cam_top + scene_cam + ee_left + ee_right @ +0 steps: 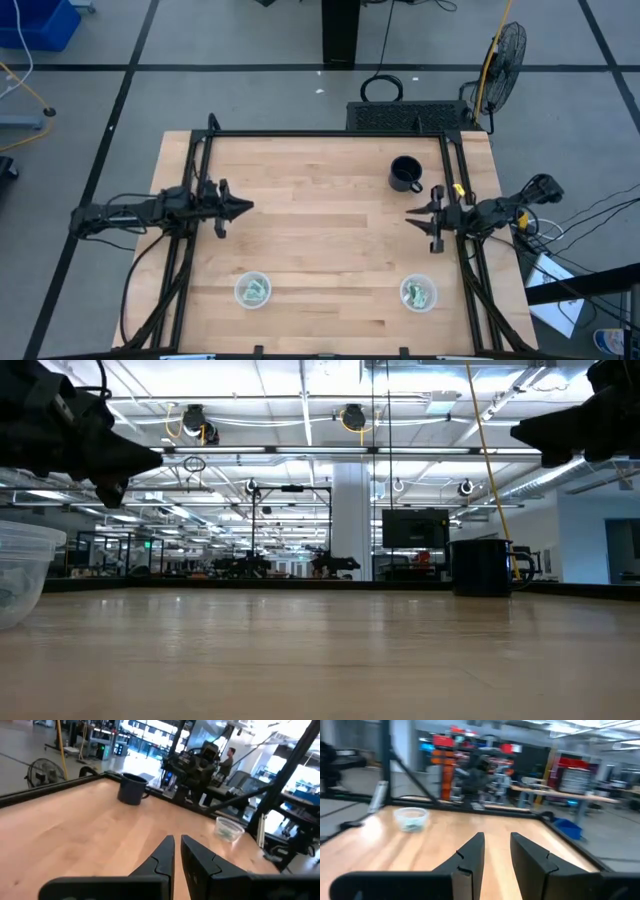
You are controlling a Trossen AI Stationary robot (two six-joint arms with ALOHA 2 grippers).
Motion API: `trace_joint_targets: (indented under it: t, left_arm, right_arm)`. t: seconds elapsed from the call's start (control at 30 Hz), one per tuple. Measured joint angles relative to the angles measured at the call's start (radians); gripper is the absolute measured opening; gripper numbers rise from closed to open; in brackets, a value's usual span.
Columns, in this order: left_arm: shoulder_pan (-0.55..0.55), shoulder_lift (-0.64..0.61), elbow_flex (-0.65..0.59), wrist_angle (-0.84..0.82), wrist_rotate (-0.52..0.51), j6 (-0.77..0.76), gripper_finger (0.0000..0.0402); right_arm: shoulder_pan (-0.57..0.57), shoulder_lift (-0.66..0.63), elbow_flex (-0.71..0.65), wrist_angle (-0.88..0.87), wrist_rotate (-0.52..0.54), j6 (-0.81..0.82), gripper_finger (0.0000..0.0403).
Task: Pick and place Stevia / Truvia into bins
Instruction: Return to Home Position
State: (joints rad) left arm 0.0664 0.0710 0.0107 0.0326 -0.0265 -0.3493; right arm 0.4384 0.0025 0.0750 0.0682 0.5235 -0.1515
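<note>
Green and white Stevia packets lie inside both clear round bins, the left bin [253, 290] and the right bin [418, 293], which stand on the table near its near edge. I see no packet loose on the wood. My left gripper [248, 207] [177, 842] hangs above the table's left side, fingers shut on nothing, pointing right. My right gripper [410, 216] [497, 840] hangs above the right side, pointing left, with a narrow gap between its fingers. The left wrist view shows the right bin [229, 828]; the right wrist view shows the left bin [411, 818].
A black mug [404, 173] [132, 788] stands on the table's far right part, behind my right gripper. A black metal frame [330, 133] runs along the table's far and side edges. Bare wood lies between the two grippers and between the bins.
</note>
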Motion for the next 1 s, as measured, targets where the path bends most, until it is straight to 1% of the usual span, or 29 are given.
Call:
trace_joint_targets:
  t: [0.1,0.23,0.37,0.53,0.8,1.0]
  left_arm:
    - [-0.006,0.013,-0.001,0.046,0.0,0.053,0.0035]
    - [-0.006,0.014,-0.001,0.052,-0.045,0.105,0.0035]
    - [-0.005,0.014,-0.001,0.045,-0.095,0.102,0.0035]
    - [-0.006,0.014,-0.001,0.046,-0.098,0.105,0.0035]
    - [-0.005,0.014,-0.001,0.046,-0.098,0.105,0.0035]
    - [-0.006,0.014,-0.001,0.046,-0.098,0.105,0.0035]
  right_arm:
    - [-0.017,0.0,-0.015,0.015,-0.088,0.008,0.0086]
    - [-0.036,0.002,-0.021,0.009,-0.111,0.062,0.0086]
    - [-0.04,0.003,-0.023,-0.051,-0.146,0.105,0.0086]
    - [-0.04,0.021,-0.024,-0.054,-0.144,0.128,0.0086]
    - [-0.04,0.031,-0.025,0.08,-0.133,0.113,0.0086]
    - [-0.04,0.031,-0.026,0.077,-0.133,0.113,0.0086]
